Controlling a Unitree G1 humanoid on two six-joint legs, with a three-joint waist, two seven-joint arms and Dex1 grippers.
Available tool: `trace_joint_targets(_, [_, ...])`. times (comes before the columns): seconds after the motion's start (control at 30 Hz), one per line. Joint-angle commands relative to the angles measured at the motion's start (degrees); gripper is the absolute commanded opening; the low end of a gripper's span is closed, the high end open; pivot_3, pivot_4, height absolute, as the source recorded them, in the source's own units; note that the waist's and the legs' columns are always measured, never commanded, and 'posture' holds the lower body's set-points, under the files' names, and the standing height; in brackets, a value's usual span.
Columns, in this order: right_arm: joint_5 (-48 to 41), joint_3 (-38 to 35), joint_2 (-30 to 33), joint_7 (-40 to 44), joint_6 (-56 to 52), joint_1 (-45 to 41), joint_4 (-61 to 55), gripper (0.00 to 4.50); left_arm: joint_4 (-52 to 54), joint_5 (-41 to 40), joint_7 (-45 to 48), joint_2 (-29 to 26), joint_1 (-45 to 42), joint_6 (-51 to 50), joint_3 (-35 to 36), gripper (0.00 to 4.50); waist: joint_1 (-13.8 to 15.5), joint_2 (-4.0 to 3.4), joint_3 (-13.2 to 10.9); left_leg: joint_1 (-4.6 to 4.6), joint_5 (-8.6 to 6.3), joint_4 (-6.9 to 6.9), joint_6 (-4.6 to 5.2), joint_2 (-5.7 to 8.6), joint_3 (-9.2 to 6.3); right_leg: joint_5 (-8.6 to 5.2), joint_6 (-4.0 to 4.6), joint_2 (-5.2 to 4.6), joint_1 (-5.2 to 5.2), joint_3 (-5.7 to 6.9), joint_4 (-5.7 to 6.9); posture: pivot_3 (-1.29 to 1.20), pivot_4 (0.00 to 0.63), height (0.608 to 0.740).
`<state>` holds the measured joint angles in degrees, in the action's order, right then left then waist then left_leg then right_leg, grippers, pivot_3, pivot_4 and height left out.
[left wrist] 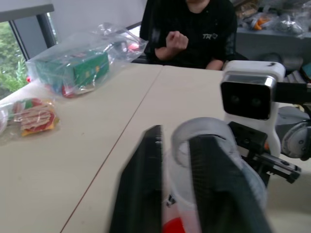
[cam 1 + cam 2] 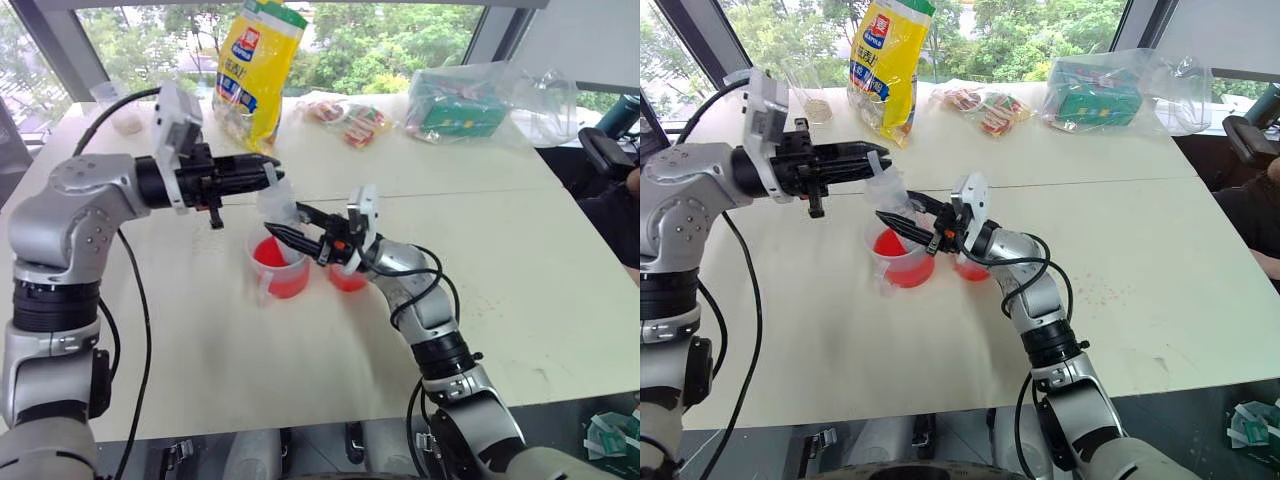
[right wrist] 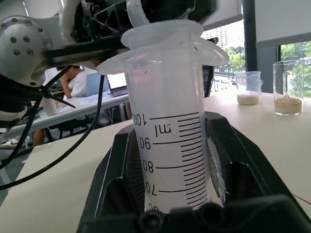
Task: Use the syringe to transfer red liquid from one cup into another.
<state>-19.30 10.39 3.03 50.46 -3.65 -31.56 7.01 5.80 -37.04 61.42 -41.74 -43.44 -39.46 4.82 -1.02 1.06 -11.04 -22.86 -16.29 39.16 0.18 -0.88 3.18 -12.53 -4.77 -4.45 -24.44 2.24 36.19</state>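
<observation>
While the right gripper (image 2: pixel 290 224) pinched the syringe (image 3: pixel 172 121) barrel between its two black fingers, the scale marks read upside down in the right wrist view, barrel upright and plunger flange at top. In the left eye view that gripper sat at frame center, pointing toward the left of the frame and slightly up, forearm running down to the lower right. The left gripper (image 2: pixel 272 174) came in level from the upper left, pointing right, jaws closed around the syringe's upper end, the white plunger top between the fingers (image 1: pixel 141 184) in the left wrist view. Left elbow bent, upper arm at the left edge.

The syringe stood over the larger cup (image 2: pixel 278 266) with the handle, holding red liquid (image 2: pixel 282 272), center of frame. The smaller cup (image 2: pixel 346 278) sat just beside it on the right, partly behind the right wrist, also red inside.

Table (image 2: pixel 500 300) was pale. Yellow bag (image 2: pixel 258 65) at top center, snack packets (image 2: pixel 350 120) near it, green box in a clear bag (image 2: pixel 458 105) at upper right. A person in a black shirt (image 1: pixel 194 29) sat at the far table edge in the left wrist view. Two jars of grain (image 3: pixel 287 87) stood at the right in the right wrist view.
</observation>
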Motion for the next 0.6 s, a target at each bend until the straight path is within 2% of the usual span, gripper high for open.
trace_joint_targets(0.03, [-0.13, 2.08, -0.52, 1.59, -0.57, 0.02, 0.05, 1.36, 0.84, -0.42, -1.55, 0.11, -0.77, -0.46, 1.01, 0.07, -0.01, 0.0, 0.0, 0.0, 0.0, 0.0, 0.0, 0.0, 0.0, 0.0, 0.0, 0.0, 0.0, 0.0, 0.0, 0.0, 0.15, 0.74])
trace_joint_targets(0.6, [-1.55, 3.93, 0.63, 3.64, -5.04, 0.43, -0.28, 1.36, -2.63, -1.13, -3.9, 0.61, -6.22, 0.15, 4.16, 0.07, -0.02, -0.01, -0.01, -0.02, 0.0, -0.01, 0.0, 0.0, 0.0, 0.0, 0.0, 0.0, -0.01, 0.0, -0.02, 0.0, 0.15, 0.74])
